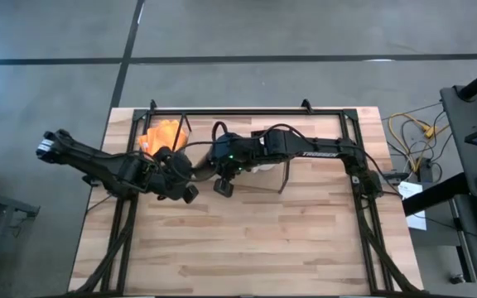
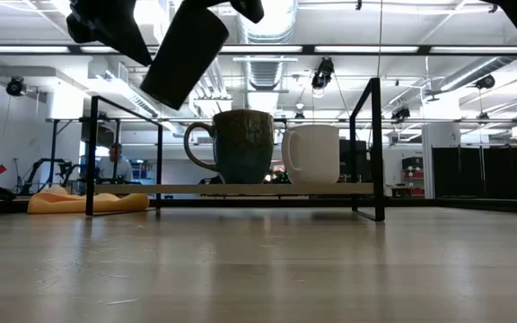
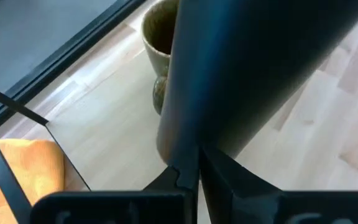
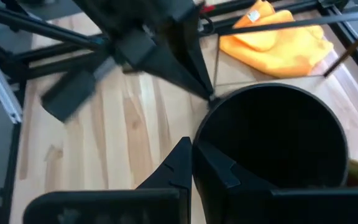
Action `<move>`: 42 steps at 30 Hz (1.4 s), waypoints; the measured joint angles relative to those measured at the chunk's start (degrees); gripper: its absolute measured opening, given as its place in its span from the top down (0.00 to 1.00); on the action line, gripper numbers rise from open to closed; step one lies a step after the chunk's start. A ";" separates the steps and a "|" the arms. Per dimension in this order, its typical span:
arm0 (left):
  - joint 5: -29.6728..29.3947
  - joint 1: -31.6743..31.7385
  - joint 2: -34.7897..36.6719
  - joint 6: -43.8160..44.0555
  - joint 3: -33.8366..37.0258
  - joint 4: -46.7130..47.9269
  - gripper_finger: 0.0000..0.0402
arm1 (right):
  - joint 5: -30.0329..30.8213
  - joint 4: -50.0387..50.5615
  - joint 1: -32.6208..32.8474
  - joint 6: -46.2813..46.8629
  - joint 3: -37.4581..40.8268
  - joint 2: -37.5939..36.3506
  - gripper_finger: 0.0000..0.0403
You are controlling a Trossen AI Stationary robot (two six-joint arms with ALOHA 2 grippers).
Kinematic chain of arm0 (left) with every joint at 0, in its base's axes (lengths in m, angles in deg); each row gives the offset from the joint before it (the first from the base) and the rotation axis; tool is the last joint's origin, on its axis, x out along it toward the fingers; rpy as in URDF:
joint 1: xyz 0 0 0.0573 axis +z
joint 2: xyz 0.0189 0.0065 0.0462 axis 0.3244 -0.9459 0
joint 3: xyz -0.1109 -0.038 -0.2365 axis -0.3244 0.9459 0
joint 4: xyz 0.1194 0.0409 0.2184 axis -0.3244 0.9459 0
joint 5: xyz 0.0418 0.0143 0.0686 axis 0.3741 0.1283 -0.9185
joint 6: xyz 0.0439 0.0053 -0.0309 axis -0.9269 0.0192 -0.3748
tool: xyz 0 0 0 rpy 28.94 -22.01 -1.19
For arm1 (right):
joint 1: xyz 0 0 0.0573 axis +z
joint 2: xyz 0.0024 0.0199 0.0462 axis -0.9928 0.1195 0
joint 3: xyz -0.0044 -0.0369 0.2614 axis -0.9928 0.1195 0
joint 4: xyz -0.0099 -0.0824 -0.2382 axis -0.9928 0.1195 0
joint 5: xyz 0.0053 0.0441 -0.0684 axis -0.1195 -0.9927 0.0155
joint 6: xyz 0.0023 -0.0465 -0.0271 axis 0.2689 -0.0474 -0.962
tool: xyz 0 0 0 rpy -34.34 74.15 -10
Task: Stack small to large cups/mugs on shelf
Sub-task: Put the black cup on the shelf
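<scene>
**A:** Where's the dark mug [image 2: 182, 56]?

**B:** In the air, tilted, above the left end of the shelf [image 2: 348, 188]. The brown mug [image 2: 243, 145] and white mug [image 2: 313, 153] stand on the board just beside each other, brown on the left.

**A:** Who has it?

**B:** Both, I think. The left gripper [image 3: 197, 163] is pinched onto its wall. The right gripper [image 4: 192, 155] is clamped at the rim, one finger outside and one seemingly inside the mouth.

**A:** How will it handle?

**B:** It looks ceramic: stiff, fairly heavy, glazed and so slippery, and it would chip if dropped. A rim pinch holds on a thin wall only, so I'd expect it to swing. I'd keep one grip firm until the other is sure, then set it down upright.

**A:** What can't you see?

**B:** Its handle shows in no view. From above, the arms cover the mug and most of the shelf. The low view cuts off both grippers at the top. The dark mug hides part of the brown one from the left wrist. An orange cloth [image 4: 278, 43] lies beyond the shelf's left end.
</scene>
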 joint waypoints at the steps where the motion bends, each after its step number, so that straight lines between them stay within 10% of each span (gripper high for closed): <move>1: 0.13 0.08 -0.41 0.00 0.00 0.00 1.00 | -0.57 -0.53 0.00 0.02 0.00 0.00 0.98; 42: -1.42 0.09 7.62 -2.66 -10.77 10.91 1.00 | 1.01 -8.69 -5.05 -12.42 0.20 2.84 0.98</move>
